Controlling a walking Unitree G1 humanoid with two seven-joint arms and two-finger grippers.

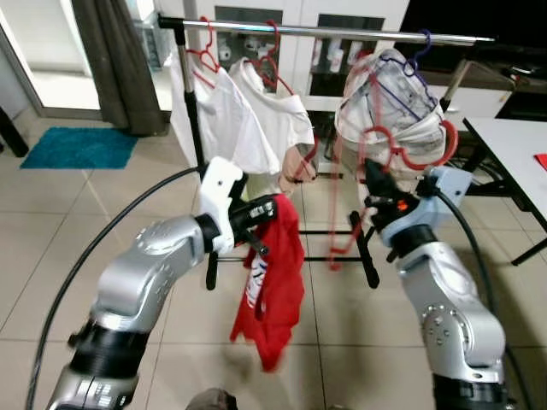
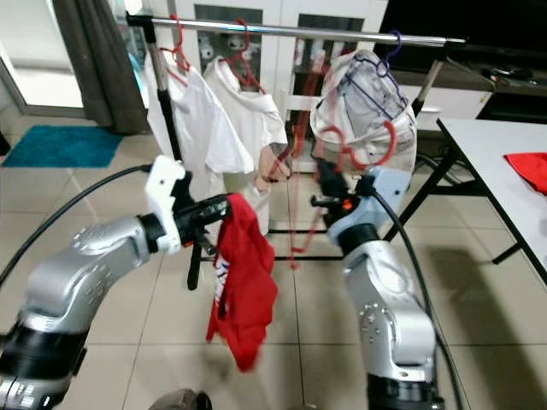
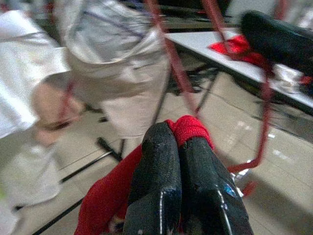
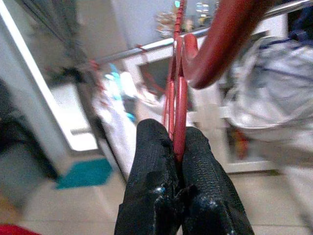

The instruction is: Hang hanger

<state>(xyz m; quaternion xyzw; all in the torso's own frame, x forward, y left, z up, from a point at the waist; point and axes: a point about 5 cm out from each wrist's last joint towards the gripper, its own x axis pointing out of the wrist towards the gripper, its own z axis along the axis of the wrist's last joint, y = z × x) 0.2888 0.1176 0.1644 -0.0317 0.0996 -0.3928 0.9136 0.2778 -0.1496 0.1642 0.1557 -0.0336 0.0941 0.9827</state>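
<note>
While we are standing on the tiled floor (image 1: 51, 256), we are facing a tall clothes rack (image 1: 342, 32) with a shiny bar across the top. White shirts (image 1: 248, 120) are hanging from it on red hangers, and a pale bundle of cloth (image 1: 397, 115) is hanging on a purple hanger (image 1: 419, 47). A white bench (image 1: 517, 141) is sitting off to our right, and a blue mat (image 1: 81, 147) is lying far off to our left.

We are holding up a red shirt (image 1: 275, 290) with our left end effector (image 1: 269, 207). Its two black fingers (image 3: 166, 191) are squeezed together on the top of the red cloth, and the shirt is drooping down in front of the rack.

We are gripping a thin red hanger (image 4: 177, 103) with our right end effector (image 1: 376, 184). Its fingers (image 4: 151, 166) are pinched tight on the hanger's wire. We are holding the hanger up just in front of the pale bundle, below the bar.
</note>
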